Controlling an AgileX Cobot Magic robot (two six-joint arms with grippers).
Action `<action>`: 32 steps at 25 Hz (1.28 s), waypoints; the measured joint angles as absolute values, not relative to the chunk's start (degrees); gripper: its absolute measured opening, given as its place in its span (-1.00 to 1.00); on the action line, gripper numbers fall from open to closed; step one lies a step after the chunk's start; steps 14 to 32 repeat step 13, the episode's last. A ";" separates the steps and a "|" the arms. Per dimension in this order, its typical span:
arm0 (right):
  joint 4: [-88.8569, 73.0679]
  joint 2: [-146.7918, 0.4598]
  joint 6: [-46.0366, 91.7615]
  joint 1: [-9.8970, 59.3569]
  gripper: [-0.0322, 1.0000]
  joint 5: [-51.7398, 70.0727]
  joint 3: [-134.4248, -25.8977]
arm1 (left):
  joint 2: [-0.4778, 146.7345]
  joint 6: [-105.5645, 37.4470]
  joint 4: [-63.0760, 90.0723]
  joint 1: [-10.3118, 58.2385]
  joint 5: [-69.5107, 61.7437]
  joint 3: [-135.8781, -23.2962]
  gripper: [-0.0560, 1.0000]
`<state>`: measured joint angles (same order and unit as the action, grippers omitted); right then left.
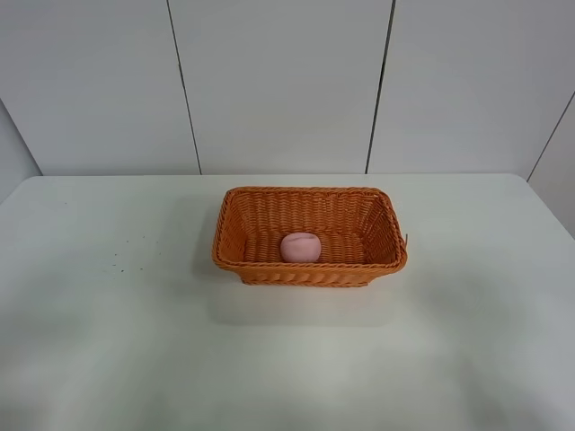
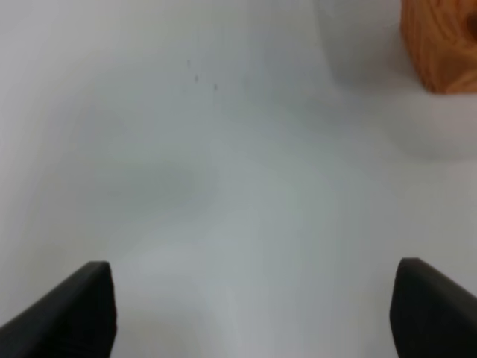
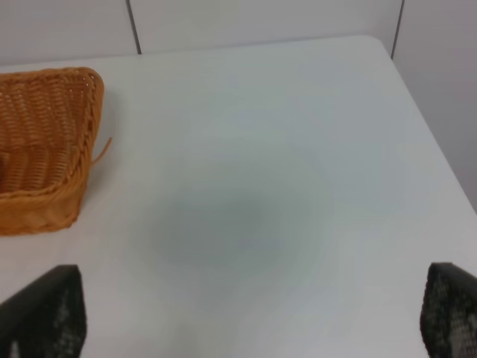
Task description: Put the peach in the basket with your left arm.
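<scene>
The pale pink peach lies inside the orange wicker basket at the middle of the white table. Neither arm shows in the exterior high view. In the left wrist view my left gripper is open and empty over bare table, its two black fingertips wide apart, with a corner of the basket beyond it. In the right wrist view my right gripper is open and empty, fingertips wide apart, with an end of the basket off to one side. The peach is hidden in both wrist views.
The white table runs back to a pale panelled wall. A few tiny dark specks mark the table left of the basket. The table's right edge shows in the right wrist view.
</scene>
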<state>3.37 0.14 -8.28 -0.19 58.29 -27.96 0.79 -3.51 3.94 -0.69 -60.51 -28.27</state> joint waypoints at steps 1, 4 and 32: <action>3.37 0.14 -8.28 -0.19 0.41 58.29 -27.96 | 0.13 -3.51 3.94 -0.69 -60.51 -28.27 0.72; 3.37 0.14 -8.28 -0.19 0.41 58.29 -27.96 | -0.30 -3.51 3.94 -0.69 -60.56 -28.27 0.72; 3.37 0.14 -8.28 -0.19 0.41 58.29 -27.96 | -0.40 -3.45 3.88 -0.69 -60.56 -28.27 0.72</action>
